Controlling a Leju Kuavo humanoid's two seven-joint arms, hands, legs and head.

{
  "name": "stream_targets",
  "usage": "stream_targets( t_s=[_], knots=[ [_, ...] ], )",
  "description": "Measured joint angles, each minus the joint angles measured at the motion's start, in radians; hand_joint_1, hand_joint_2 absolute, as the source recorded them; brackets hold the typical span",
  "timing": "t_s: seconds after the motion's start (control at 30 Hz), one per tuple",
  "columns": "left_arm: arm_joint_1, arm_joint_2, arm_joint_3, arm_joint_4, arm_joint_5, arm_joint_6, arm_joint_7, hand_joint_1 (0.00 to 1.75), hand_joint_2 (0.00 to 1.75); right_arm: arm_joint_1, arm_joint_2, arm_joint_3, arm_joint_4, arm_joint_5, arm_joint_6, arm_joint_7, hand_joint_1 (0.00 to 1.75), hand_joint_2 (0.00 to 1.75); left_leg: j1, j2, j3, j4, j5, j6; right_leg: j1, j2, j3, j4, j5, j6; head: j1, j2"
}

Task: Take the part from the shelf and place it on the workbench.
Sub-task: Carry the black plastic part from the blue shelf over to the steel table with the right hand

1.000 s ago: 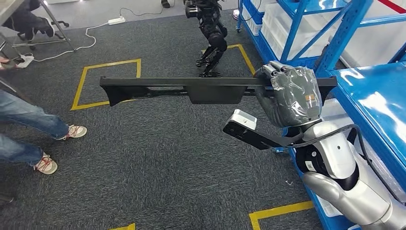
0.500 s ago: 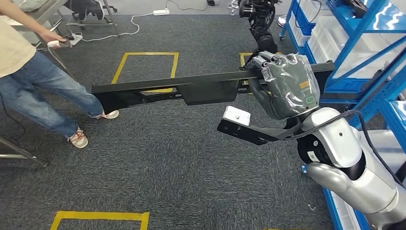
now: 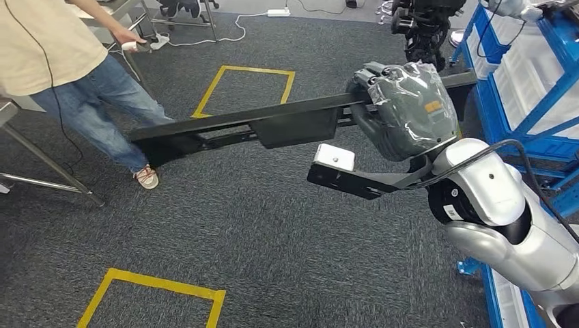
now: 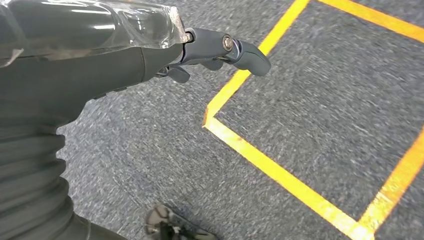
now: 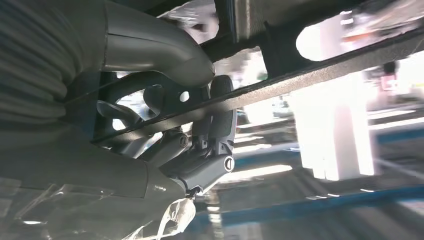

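Carpet [image 3: 239, 232] of dark grey with yellow taped squares [image 3: 242, 92] lies below. The right hand [image 3: 403, 109], wrapped in clear plastic, grips a long black part [image 3: 273, 123] near its right end; the part is held level in the air, stretching left across the floor. In the right wrist view the fingers [image 5: 220, 125] curl around a thin black bar of the part [image 5: 310, 75]. An orange mark on the back of the hand is too small to read. The left hand [image 4: 125, 55] hangs over the carpet, holding nothing, its fingers [image 4: 240, 50] held straight out. A person [image 3: 68, 75] in jeans stands at upper left. Blue shelving [image 3: 539, 82] runs along the right edge.
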Motion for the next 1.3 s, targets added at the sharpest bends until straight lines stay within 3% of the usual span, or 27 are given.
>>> stream_targets(
  t_s=[0.03,0.1,0.17,0.2,0.27,0.3,0.37,0.4,0.43,0.47,0.53,0.6,0.67,0.7,0.73,0.8,0.83,0.9,0.93,0.97,1.03,1.1,1.17,1.2,1.27,1.3],
  knots=[
    [-0.002,0.000,0.000,0.000,0.001,0.000,0.000,0.00,1.75,-0.009,0.000,0.003,0.000,-0.005,0.000,-0.001,1.75,1.75,-0.008,0.020,0.035,-0.067,0.022,0.006,0.002,-0.011,0.005,0.000,-0.005,0.004,0.000,0.000],
    [-0.005,0.001,0.000,0.000,0.002,0.000,-0.001,0.00,1.75,-0.021,0.000,0.007,0.000,-0.014,0.000,-0.002,1.75,1.75,-0.023,0.039,0.064,-0.125,0.032,0.017,0.005,-0.032,0.011,-0.001,-0.012,0.014,0.001,0.000],
    [-0.004,0.002,0.000,0.000,0.003,-0.001,-0.001,0.00,1.75,-0.027,0.000,0.013,0.000,-0.024,0.000,-0.003,1.75,1.75,-0.024,0.011,0.068,-0.132,0.034,0.026,0.004,-0.050,0.017,-0.004,-0.020,0.024,0.002,0.000],
    [-0.002,0.002,0.000,0.000,0.004,-0.001,-0.001,0.00,1.75,-0.030,-0.001,0.016,0.001,-0.029,0.000,-0.004,1.75,1.75,-0.021,-0.003,0.074,-0.138,0.036,0.030,0.002,-0.039,0.019,0.002,-0.028,0.028,0.003,0.000],
    [0.000,0.004,0.001,0.000,0.005,0.000,-0.002,0.00,1.75,-0.040,-0.002,0.022,0.002,-0.038,0.000,-0.007,1.75,1.75,-0.014,-0.026,0.088,-0.149,0.039,0.043,-0.002,0.016,-0.009,0.072,-0.067,0.032,0.005,0.000],
    [0.000,0.005,0.001,0.000,0.007,0.000,-0.002,0.00,1.75,-0.045,-0.003,0.026,0.002,-0.043,0.000,-0.008,1.75,1.75,-0.013,-0.038,0.092,-0.150,0.038,0.047,-0.002,0.046,-0.044,0.139,-0.094,0.033,0.006,0.000],
    [-0.001,0.005,0.001,0.000,0.011,0.000,-0.002,0.00,1.75,-0.051,-0.004,0.036,0.002,-0.052,0.001,-0.011,1.75,1.75,-0.011,-0.067,0.095,-0.149,0.036,0.052,-0.002,0.068,-0.125,0.269,-0.131,0.036,0.008,0.000],
    [0.000,0.005,0.001,0.000,0.014,0.000,-0.002,0.00,1.75,-0.053,-0.004,0.042,0.002,-0.057,0.001,-0.012,1.75,1.75,-0.010,-0.083,0.096,-0.149,0.035,0.052,-0.003,0.070,-0.147,0.291,-0.123,0.038,0.008,0.000],
    [0.001,0.005,0.001,0.000,0.015,-0.001,-0.002,0.00,1.75,-0.054,-0.004,0.047,0.002,-0.061,0.002,-0.014,1.75,1.75,-0.009,-0.099,0.098,-0.148,0.033,0.051,-0.004,0.072,-0.148,0.271,-0.096,0.040,0.008,0.000],
    [0.003,0.004,0.001,0.000,0.016,-0.001,-0.002,0.00,1.75,-0.056,-0.004,0.051,0.002,-0.066,0.002,-0.015,1.75,1.75,-0.006,-0.116,0.100,-0.146,0.031,0.048,-0.007,0.079,-0.129,0.214,-0.054,0.043,0.008,0.000],
    [0.004,0.005,0.001,0.000,0.016,-0.001,-0.002,0.00,1.75,-0.064,-0.004,0.057,0.002,-0.075,0.003,-0.017,1.75,1.75,-0.001,-0.147,0.097,-0.136,0.024,0.037,-0.016,0.124,-0.075,0.075,0.018,0.046,0.009,0.000],
    [0.005,0.006,0.001,0.000,0.015,-0.001,-0.002,0.00,1.75,-0.071,-0.004,0.065,0.002,-0.082,0.005,-0.018,1.75,1.75,0.001,-0.170,0.088,-0.129,0.020,0.025,-0.018,0.151,-0.051,0.013,0.038,0.040,0.009,0.000],
    [0.009,0.006,0.001,0.000,0.015,0.000,-0.002,0.00,1.75,-0.076,-0.003,0.074,0.002,-0.087,0.006,-0.020,1.75,1.75,0.004,-0.190,0.081,-0.132,0.023,0.015,-0.014,0.126,-0.050,0.011,0.038,0.026,0.008,0.000],
    [0.011,0.006,0.001,0.000,0.015,0.000,-0.002,0.00,1.75,-0.078,-0.003,0.077,0.002,-0.090,0.006,-0.020,1.75,1.75,0.003,-0.180,0.076,-0.127,0.020,0.010,-0.013,0.113,-0.049,0.009,0.038,0.019,0.008,0.000],
    [0.012,0.005,0.001,0.000,0.015,0.000,-0.002,0.00,1.75,-0.081,-0.002,0.079,0.002,-0.093,0.006,-0.021,1.75,1.75,0.002,-0.154,0.065,-0.105,0.008,0.005,-0.013,0.099,-0.047,0.007,0.038,0.012,0.007,0.000],
    [0.012,0.004,0.001,0.000,0.015,0.000,-0.002,0.00,1.75,-0.086,-0.002,0.082,0.002,-0.099,0.006,-0.021,1.75,1.75,0.001,-0.080,0.012,0.003,-0.044,-0.005,-0.009,0.072,-0.042,0.005,0.035,0.001,0.004,0.000],
    [0.011,0.004,0.001,0.000,0.015,0.000,-0.002,0.00,1.75,-0.088,-0.002,0.084,0.002,-0.101,0.006,-0.021,1.75,1.75,0.004,-0.057,-0.025,0.077,-0.073,-0.009,-0.006,0.058,-0.041,0.005,0.033,-0.002,0.004,0.000],
    [0.012,0.004,0.001,0.000,0.015,0.000,-0.001,0.00,1.75,-0.090,-0.002,0.093,0.003,-0.104,0.006,-0.021,1.75,1.75,0.009,-0.043,-0.078,0.174,-0.099,-0.013,-0.004,0.034,-0.040,0.005,0.030,-0.005,0.003,0.000],
    [0.013,0.003,0.001,0.000,0.015,0.000,0.000,0.00,1.75,-0.091,-0.001,0.097,0.003,-0.105,0.006,-0.021,1.75,1.75,0.010,-0.040,-0.076,0.166,-0.087,-0.013,-0.003,0.023,-0.038,0.005,0.028,-0.006,0.003,0.000],
    [0.014,0.003,0.001,0.000,0.015,0.000,0.000,0.00,1.75,-0.091,-0.001,0.101,0.004,-0.106,0.006,-0.021,1.75,1.75,0.009,-0.033,-0.053,0.116,-0.060,-0.011,-0.002,0.013,-0.036,0.005,0.025,-0.005,0.003,0.000],
    [0.010,0.004,0.001,0.000,0.015,0.000,0.001,0.00,1.75,-0.091,-0.001,0.104,0.004,-0.108,0.004,-0.022,1.75,1.75,-0.002,0.016,0.025,-0.035,0.000,0.001,0.001,-0.009,-0.027,0.006,0.018,0.001,0.003,0.000],
    [0.006,0.004,0.001,0.000,0.014,0.000,0.002,0.00,1.75,-0.092,-0.001,0.106,0.004,-0.112,0.003,-0.023,1.75,1.75,-0.017,0.053,0.070,-0.121,0.022,0.014,0.005,-0.031,-0.019,0.005,0.010,0.010,0.004,0.000],
    [0.005,0.005,0.001,0.000,0.013,0.001,0.002,0.00,1.75,-0.093,-0.001,0.109,0.005,-0.115,0.002,-0.023,1.75,1.75,-0.021,0.033,0.076,-0.132,0.022,0.021,0.006,-0.055,-0.010,0.002,0.003,0.021,0.004,0.000],
    [0.006,0.005,0.001,0.000,0.013,0.001,0.002,0.00,1.75,-0.093,-0.001,0.111,0.005,-0.116,0.002,-0.024,1.75,1.75,-0.018,0.018,0.082,-0.138,0.024,0.025,0.004,-0.054,-0.004,0.003,-0.002,0.026,0.005,0.000],
    [0.006,0.006,0.002,0.000,0.013,0.002,0.003,0.00,1.75,-0.094,-0.001,0.113,0.006,-0.118,0.002,-0.025,1.75,1.75,-0.011,-0.009,0.097,-0.150,0.028,0.035,0.000,-0.007,-0.016,0.048,-0.032,0.033,0.006,0.000],
    [0.005,0.006,0.002,0.000,0.013,0.003,0.003,0.00,1.75,-0.095,-0.002,0.113,0.006,-0.119,0.001,-0.025,1.75,1.75,-0.007,-0.022,0.103,-0.153,0.029,0.039,-0.002,0.028,-0.042,0.104,-0.060,0.034,0.008,0.000]
  ],
)
